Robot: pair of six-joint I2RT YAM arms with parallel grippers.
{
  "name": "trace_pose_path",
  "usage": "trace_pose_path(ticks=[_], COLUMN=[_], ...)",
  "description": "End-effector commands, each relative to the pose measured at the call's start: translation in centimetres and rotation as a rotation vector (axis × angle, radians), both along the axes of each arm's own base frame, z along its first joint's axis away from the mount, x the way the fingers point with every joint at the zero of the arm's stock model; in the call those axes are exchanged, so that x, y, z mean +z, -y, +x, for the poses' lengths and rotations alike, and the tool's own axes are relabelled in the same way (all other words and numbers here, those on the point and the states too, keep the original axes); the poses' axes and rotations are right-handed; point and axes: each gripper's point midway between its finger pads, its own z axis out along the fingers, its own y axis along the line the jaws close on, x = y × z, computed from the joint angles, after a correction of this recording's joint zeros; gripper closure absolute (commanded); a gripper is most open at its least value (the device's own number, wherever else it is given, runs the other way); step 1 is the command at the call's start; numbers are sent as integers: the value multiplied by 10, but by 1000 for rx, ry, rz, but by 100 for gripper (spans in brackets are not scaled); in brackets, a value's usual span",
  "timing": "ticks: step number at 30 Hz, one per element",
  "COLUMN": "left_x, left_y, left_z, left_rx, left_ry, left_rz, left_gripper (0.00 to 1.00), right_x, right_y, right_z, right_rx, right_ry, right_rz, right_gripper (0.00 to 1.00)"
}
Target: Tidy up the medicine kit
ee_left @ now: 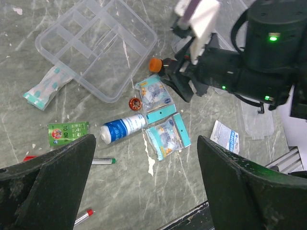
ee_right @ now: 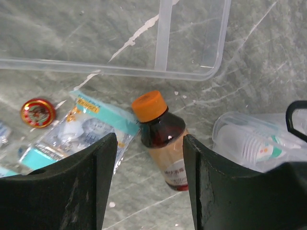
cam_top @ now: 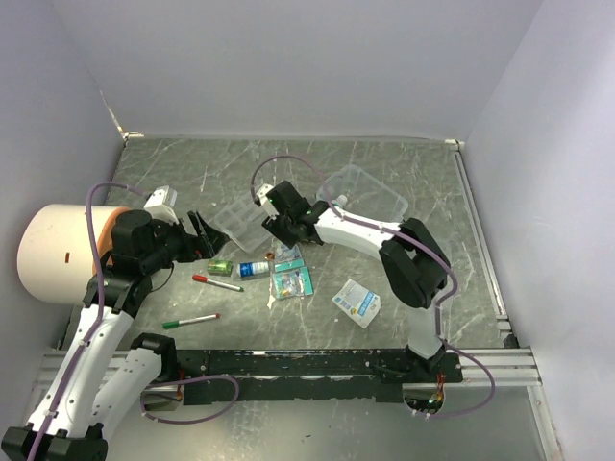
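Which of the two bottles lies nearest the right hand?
The brown bottle with the orange cap, lying between the fingers of the right hand. The white-and-blue bottle lies farther off, beside the green packet.

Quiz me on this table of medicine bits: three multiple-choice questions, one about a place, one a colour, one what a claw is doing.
1. Where is the brown bottle?
A. Held high in the air.
B. Lying on the table, between the fingers of the right gripper.
C. At the table's far right corner.

2. What colour is the bottle's cap?
A. Orange.
B. Blue.
C. White.

3. How is the left gripper?
A. Shut tight, empty.
B. Closed around something.
C. Wide open, holding nothing.

Answers: 1 B, the right wrist view shows it lying between the two fingers; 2 A, the cap is plainly orange; 3 C, its fingers stand far apart over the table.
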Motion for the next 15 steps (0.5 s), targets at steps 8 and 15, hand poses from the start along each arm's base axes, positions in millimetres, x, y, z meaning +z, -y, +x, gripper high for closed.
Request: trace_pose_path(ticks=[8,15], left_x=[10,10], left_y=[6,6], left_z=[-1,-1], left_rx=[-37,-39], left_ry=[32,35], left_rz=[-22,-22], left_gripper=[2,3], right_x=[-16,-35], right_y=[16,27], right_z=[9,2], right_rx=[56,113], right_ry=[-9,-70], right_rz=[-189,-286], right_gripper=[45,46])
